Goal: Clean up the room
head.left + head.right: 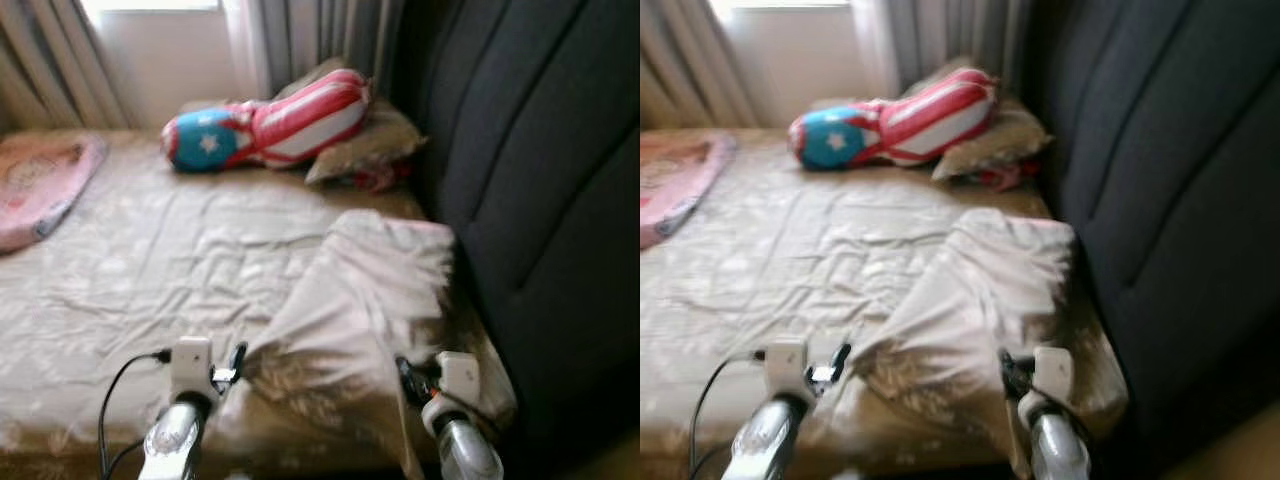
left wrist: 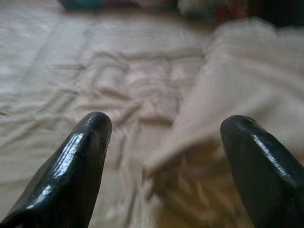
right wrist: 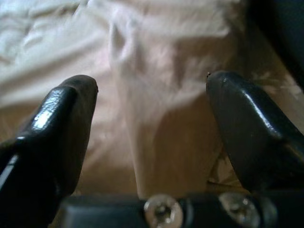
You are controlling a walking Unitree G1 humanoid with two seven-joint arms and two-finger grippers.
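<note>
Both grippers hovered with jaws released at the near bed edge, the left gripper (image 2: 161, 142) facing the folded blanket (image 1: 370, 310)'s loose corner between its fingers, the right gripper (image 3: 152, 118) over its fold, open sheet (image 1: 150, 280) stretching beyond.

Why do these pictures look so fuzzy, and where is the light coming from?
Both eye views are softly blurred; daylight comes through the window behind the bed. Left wrist view: the sheet is smeared, with glare on one finger. Right wrist view is dimmer.

Folded blanket (image 1: 370, 300) on bed (image 1: 150, 270), right side; pillows (image 1: 290, 125) behind
</note>
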